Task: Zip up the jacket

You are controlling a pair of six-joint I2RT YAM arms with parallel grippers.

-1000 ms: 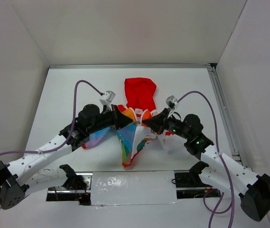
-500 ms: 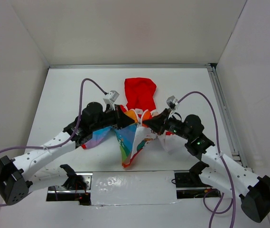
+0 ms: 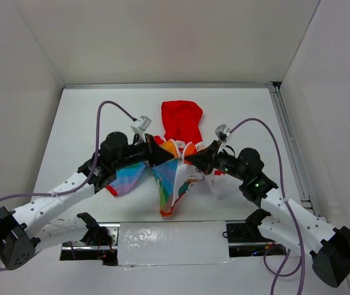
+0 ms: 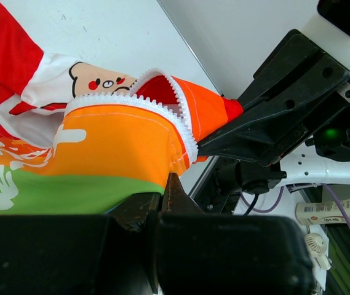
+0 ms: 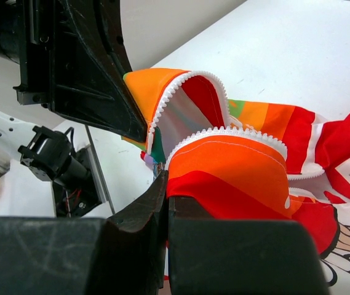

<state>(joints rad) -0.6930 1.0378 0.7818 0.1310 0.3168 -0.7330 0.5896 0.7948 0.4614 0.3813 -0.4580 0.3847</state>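
left gripper (image 3: 167, 157) and right gripper (image 3: 190, 158) each clamped on a zipper edge of the jacket (image 3: 164, 187) mid table (image 3: 88, 117), tips nearly touching just below the hood (image 3: 182, 121), zip axis running hood-to-bases, neither arm nearer.

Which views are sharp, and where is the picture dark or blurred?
Top external: soft, even light, all sharp, hardly any shadow under the jacket. Left wrist: zipper teeth crisp; the left gripper is a dark mass with little detail. Right wrist: the same, the right gripper nearly black.
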